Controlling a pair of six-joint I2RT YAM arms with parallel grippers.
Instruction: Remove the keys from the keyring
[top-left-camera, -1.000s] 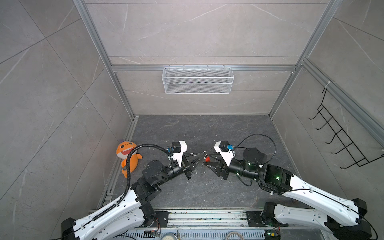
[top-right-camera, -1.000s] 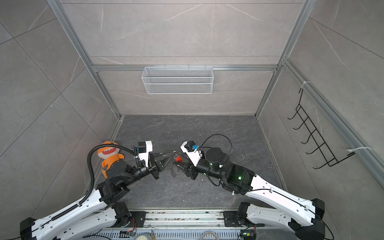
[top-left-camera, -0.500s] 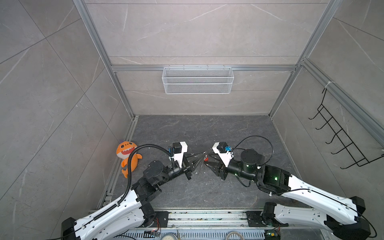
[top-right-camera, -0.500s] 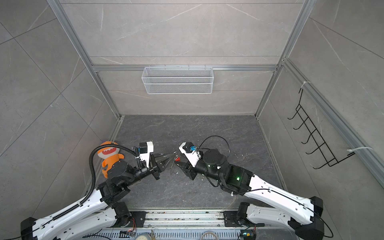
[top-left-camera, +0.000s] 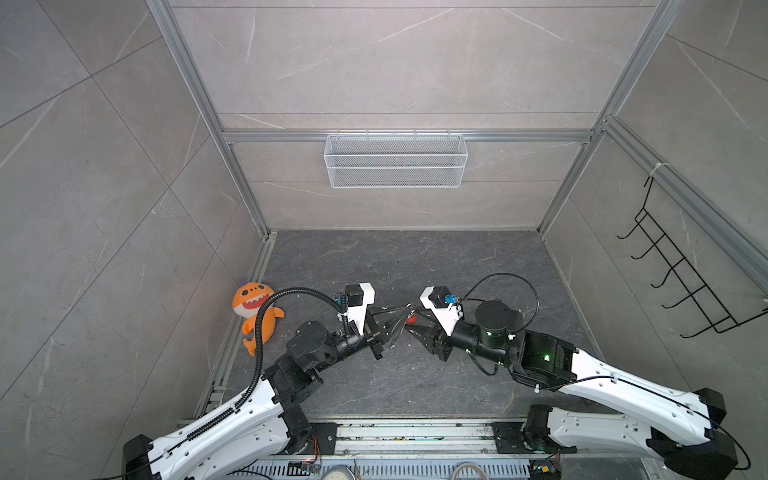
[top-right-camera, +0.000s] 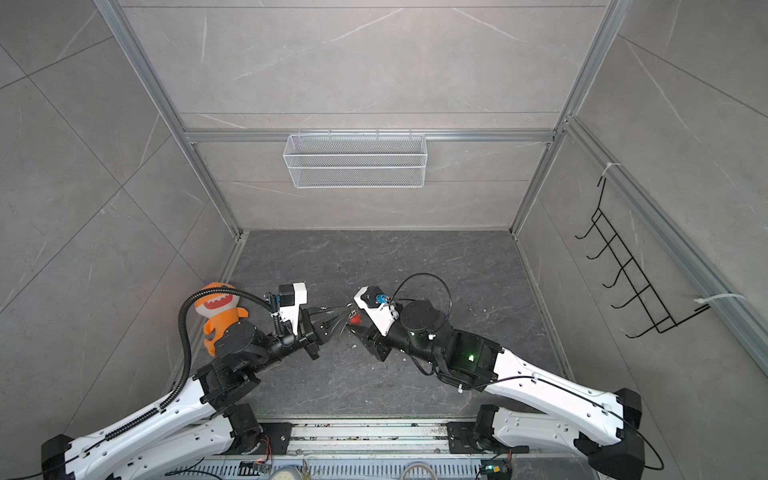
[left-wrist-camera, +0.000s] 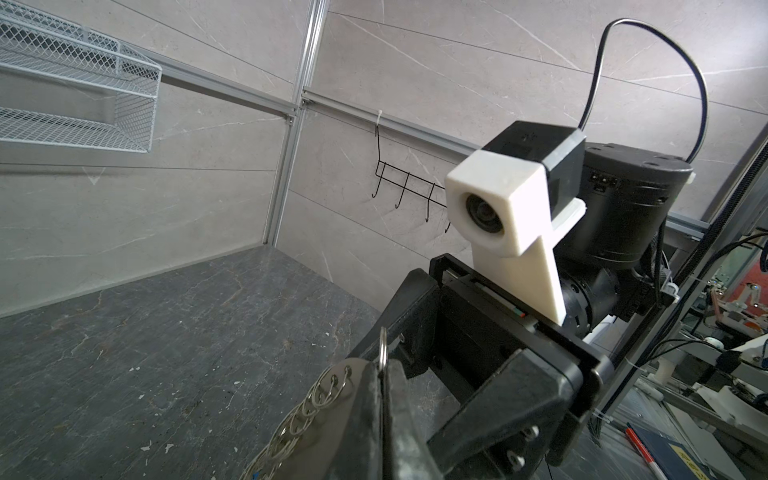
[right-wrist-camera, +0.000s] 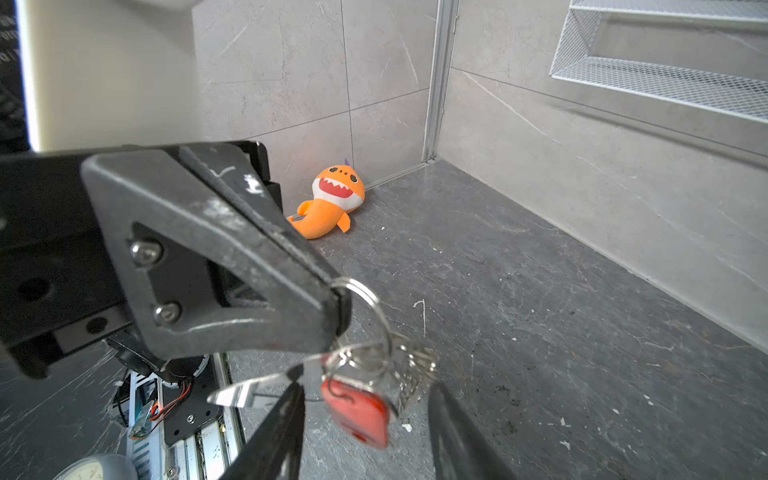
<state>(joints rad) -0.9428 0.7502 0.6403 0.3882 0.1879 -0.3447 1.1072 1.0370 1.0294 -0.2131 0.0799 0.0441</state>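
**Q:** What are the fingers doing?

**A:** The left gripper (right-wrist-camera: 337, 297) has its fingers pressed together, pinching the thin silver ring of the keyring (right-wrist-camera: 368, 309) in the air above the dark floor (top-left-camera: 415, 257). The right gripper (right-wrist-camera: 365, 388) has its fingers apart, one on either side of the red-tagged key (right-wrist-camera: 357, 409), with a gap showing beside the tag.

**Q:** Where does the key hang?

**A:** It dangles from the ring, just below the left fingertips. A bunched silver chain (right-wrist-camera: 417, 361) and a flat grey fob (left-wrist-camera: 347, 411) hang with it.

**Q:** And around them?

**A:** The grippers meet tip to tip over the front middle of the floor. An orange plush toy (top-left-camera: 254, 309) lies by the left wall. A white wire basket (top-left-camera: 395, 160) hangs on the back wall, and a black hook rack (top-left-camera: 681, 276) on the right wall.
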